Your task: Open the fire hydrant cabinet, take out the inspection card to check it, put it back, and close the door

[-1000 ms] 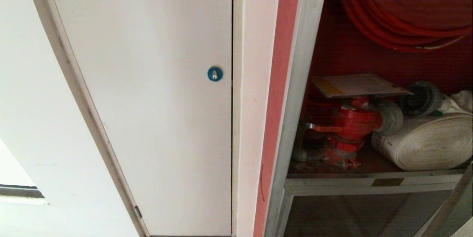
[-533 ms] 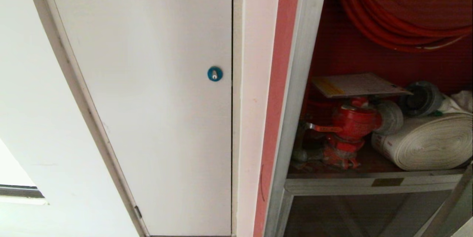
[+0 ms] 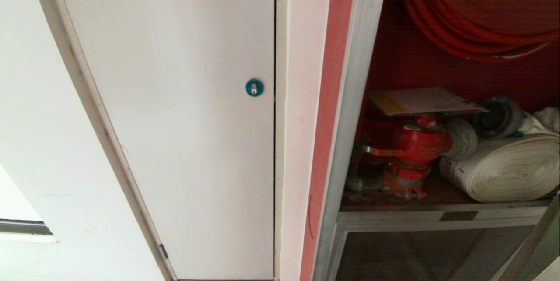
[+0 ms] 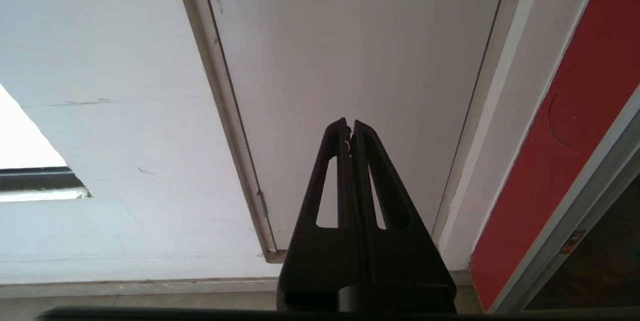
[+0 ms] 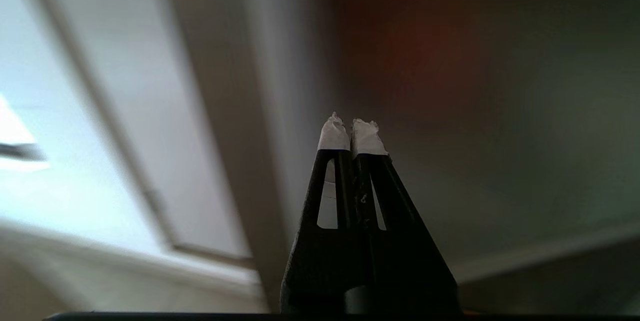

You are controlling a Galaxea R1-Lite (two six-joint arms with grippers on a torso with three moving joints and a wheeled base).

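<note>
The fire hydrant cabinet (image 3: 350, 97) stands open at the right of the head view, red inside. The tan inspection card (image 3: 424, 100) lies flat on top of the red valve (image 3: 420, 143). A silver slanted edge at the lower right corner looks like the open door (image 3: 536, 246). Neither gripper shows in the head view. My left gripper (image 4: 350, 123) is shut and empty, facing the white panel. My right gripper (image 5: 351, 123), with white-wrapped tips, is shut on nothing and faces a dark, blurred surface with a faint red glow.
A white rolled hose (image 3: 507, 169) lies right of the valve, and the red hose reel (image 3: 472, 18) hangs above. Left of the cabinet is a plain white panel (image 3: 175, 97) with a blue round lock (image 3: 254, 87). A dark glass panel (image 3: 415, 254) sits below the shelf.
</note>
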